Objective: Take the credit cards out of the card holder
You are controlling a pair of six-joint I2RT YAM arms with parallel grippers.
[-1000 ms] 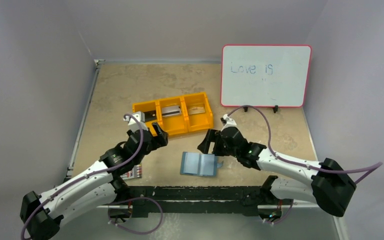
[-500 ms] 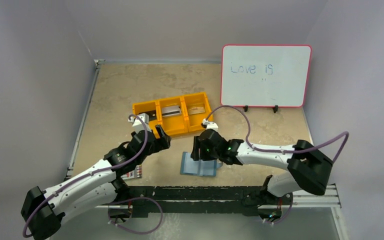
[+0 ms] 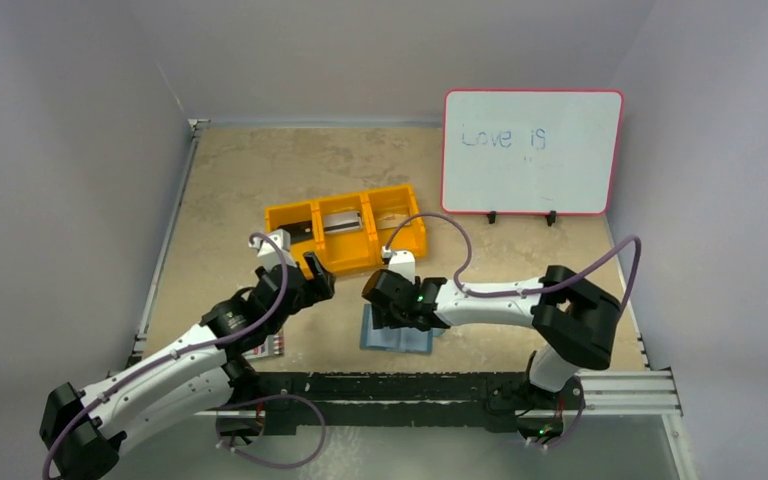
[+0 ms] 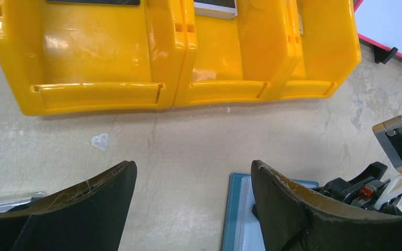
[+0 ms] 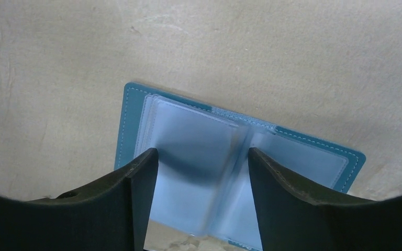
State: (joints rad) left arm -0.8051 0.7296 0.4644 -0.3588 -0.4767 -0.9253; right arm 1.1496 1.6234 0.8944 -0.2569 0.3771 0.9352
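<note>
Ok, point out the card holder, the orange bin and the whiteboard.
card holder (image 5: 199, 138), right wrist view, on its clear inner pocket page.
orange bin (image 3: 407, 245), top view, on its front wall.
whiteboard (image 3: 530, 155), top view, middle of its white face.

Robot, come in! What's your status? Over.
Both jaws open, empty: left gripper by orange bin, right gripper over card holder. Holder lies open, visible pockets look empty. Some credit cards in bin. Nothing blocking.
</note>
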